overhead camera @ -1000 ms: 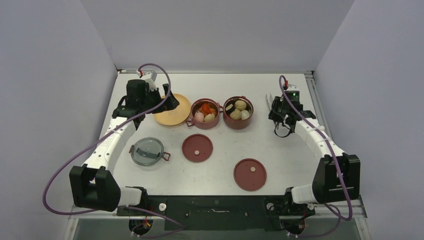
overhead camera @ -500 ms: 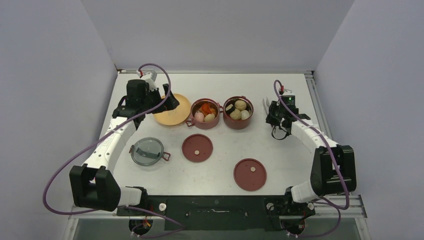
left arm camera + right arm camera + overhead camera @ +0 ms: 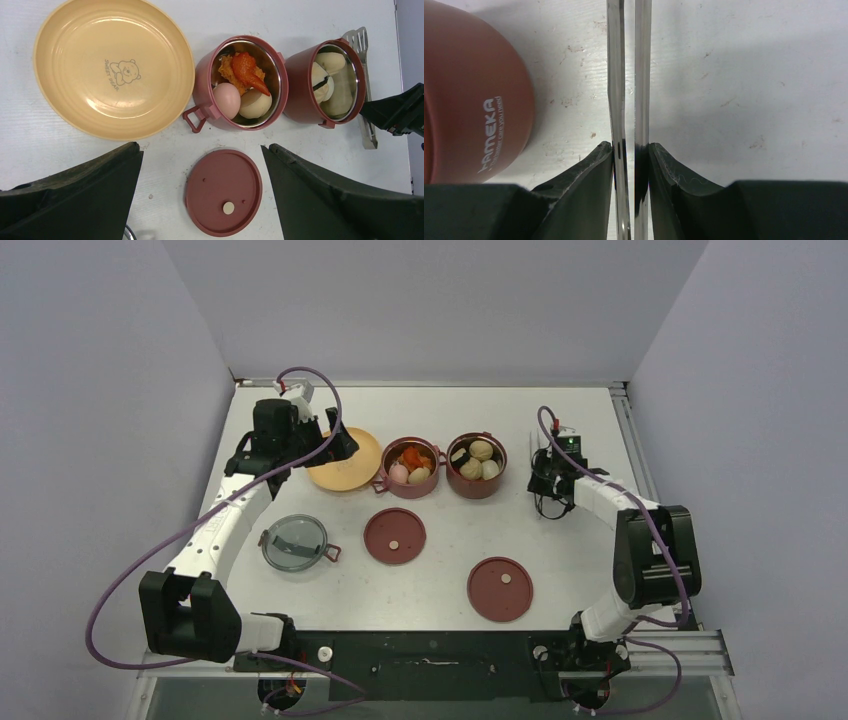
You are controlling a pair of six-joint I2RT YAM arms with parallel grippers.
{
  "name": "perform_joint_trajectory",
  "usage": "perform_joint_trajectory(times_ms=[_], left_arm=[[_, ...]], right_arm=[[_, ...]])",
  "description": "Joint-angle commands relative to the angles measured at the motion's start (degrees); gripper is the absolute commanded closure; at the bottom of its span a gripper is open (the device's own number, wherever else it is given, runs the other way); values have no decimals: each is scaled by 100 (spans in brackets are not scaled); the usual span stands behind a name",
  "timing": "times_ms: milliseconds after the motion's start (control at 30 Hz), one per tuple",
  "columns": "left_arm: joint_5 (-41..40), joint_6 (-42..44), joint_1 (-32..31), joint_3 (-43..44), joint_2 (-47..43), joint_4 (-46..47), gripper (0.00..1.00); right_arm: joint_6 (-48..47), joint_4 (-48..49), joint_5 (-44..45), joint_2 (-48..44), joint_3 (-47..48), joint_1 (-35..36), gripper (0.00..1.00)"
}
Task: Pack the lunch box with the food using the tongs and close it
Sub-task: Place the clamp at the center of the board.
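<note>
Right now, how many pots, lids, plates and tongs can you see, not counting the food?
Maroon containers: 2
Maroon flat lids: 2
Grey lid: 1
Yellow plate: 1
Tongs: 1
Total: 7

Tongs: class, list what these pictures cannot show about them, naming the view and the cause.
1. Right wrist: the tips of the tongs are cut off by the top edge.
2. Left wrist: their middle stretch is hidden behind the right gripper.
3. Top: they are too small and mostly under that gripper.
</note>
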Motion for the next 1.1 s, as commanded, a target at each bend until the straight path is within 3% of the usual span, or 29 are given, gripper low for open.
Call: perform_joint_trajectory(times_ms=[0,500,1067], left_arm=[[12,10,-21,203,-42,166,3],[-44,44,-20,220,-79,131,3],[-55,56,-18,231,-105,124,3]], right_arm=[[-91,406,89,261,113,-3,71],[-64,326,401,754,412,6,64],[15,169,748,693,447,15,42]])
